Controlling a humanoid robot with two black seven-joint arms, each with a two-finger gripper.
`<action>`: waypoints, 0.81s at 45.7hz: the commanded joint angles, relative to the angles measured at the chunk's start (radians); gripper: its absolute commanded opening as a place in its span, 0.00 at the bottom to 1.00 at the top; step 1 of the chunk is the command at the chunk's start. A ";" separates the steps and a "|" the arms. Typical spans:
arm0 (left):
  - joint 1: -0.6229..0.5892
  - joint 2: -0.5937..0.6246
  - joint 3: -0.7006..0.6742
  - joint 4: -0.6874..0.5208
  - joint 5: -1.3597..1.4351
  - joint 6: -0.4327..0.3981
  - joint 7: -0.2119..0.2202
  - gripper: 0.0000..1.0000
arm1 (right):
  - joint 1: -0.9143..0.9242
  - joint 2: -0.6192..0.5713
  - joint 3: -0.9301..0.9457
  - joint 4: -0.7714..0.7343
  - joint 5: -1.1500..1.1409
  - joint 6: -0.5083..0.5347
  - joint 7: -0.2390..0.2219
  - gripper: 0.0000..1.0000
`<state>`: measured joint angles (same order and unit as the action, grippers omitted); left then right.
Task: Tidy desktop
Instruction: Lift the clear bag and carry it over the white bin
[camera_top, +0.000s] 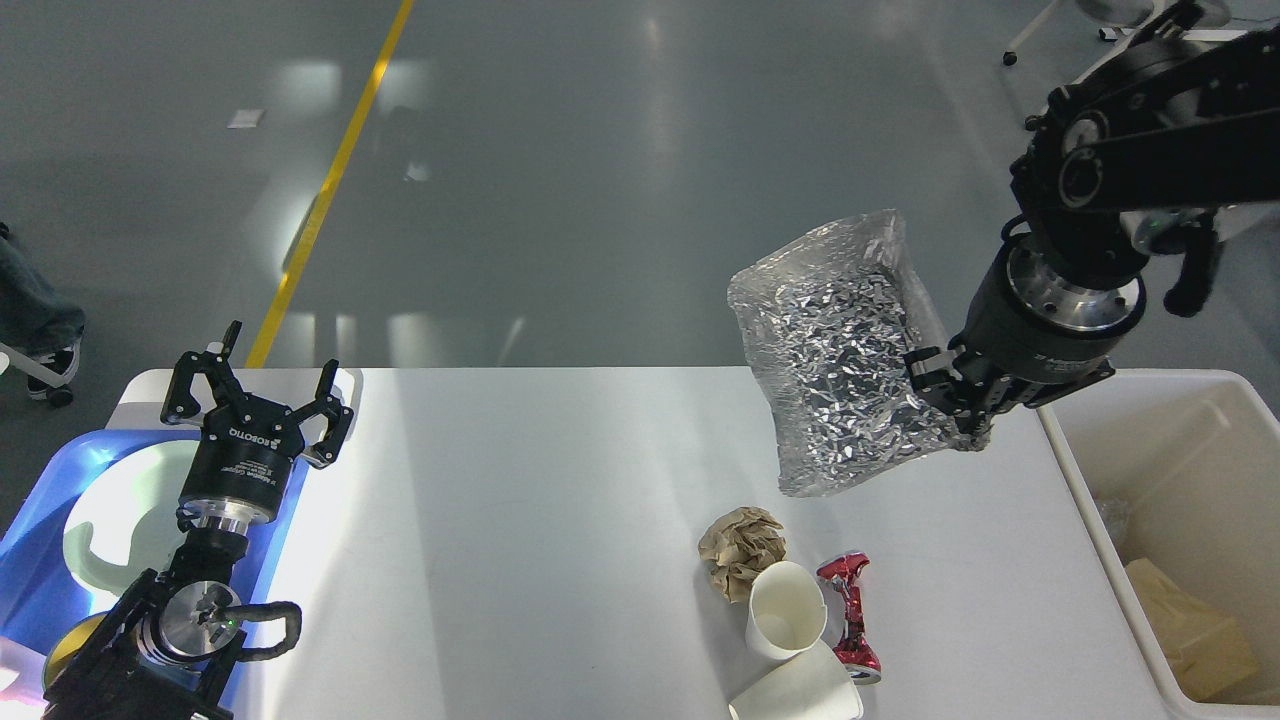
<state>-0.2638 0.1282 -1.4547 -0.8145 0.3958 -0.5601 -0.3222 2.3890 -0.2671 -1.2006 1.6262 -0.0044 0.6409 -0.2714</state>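
The desktop (520, 520) lay white and matte below, rounded corners showing at the far side. The right gripper (965, 415) had its fingers clamped on a crinkled silver foil bag (840, 370), held above the table's far right edge, just beside the beige bin (1110, 520). The left gripper (258, 395) hovered with fingers spread wide and empty over the blue tray (40, 520). A crumpled paper ball (742, 550), two paper cups (785, 610) and a crushed red can (850, 610) clustered near the front; the middle lay bare.
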 joint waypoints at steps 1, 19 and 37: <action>0.000 -0.001 -0.001 0.000 0.000 0.000 -0.001 0.97 | 0.001 -0.061 -0.042 0.009 0.000 -0.006 0.000 0.00; 0.000 -0.001 0.000 0.000 0.000 0.000 -0.001 0.97 | -0.074 -0.214 -0.126 -0.035 -0.022 -0.049 0.000 0.00; 0.000 -0.001 0.000 0.000 0.000 0.002 -0.001 0.97 | -0.497 -0.638 -0.031 -0.469 -0.170 -0.151 0.004 0.00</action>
<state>-0.2642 0.1276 -1.4543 -0.8145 0.3956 -0.5586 -0.3237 2.0478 -0.8241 -1.3064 1.3033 -0.1617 0.5191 -0.2691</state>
